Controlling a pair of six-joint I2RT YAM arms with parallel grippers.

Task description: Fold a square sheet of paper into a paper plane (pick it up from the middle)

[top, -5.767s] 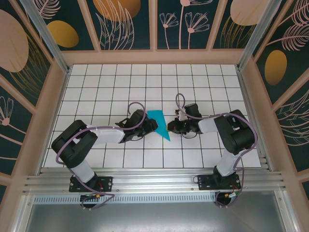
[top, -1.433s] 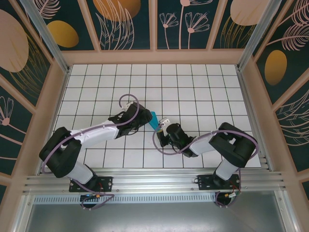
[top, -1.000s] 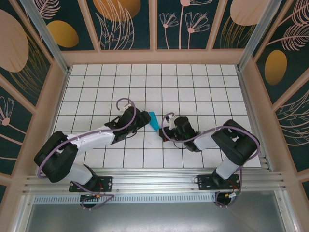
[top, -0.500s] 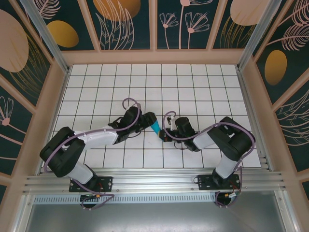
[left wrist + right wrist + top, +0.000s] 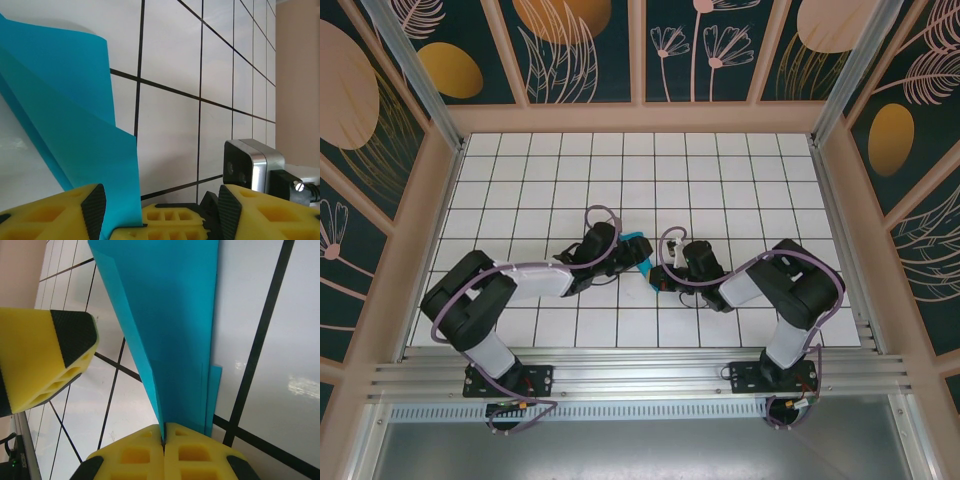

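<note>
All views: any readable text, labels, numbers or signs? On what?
No readable text.
Paper: plain teal, unprinted.
Wall panels: plant patterns, no lettering.
Tiles: grid lines only.
Camera beyond the paper: no legible marking.
Left arm base: too small to tell.

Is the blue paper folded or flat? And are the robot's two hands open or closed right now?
paper: folded into a narrow creased shape, held at one end.
right gripper: shut on the paper.
left gripper: open, with the paper in its gap.
</note>
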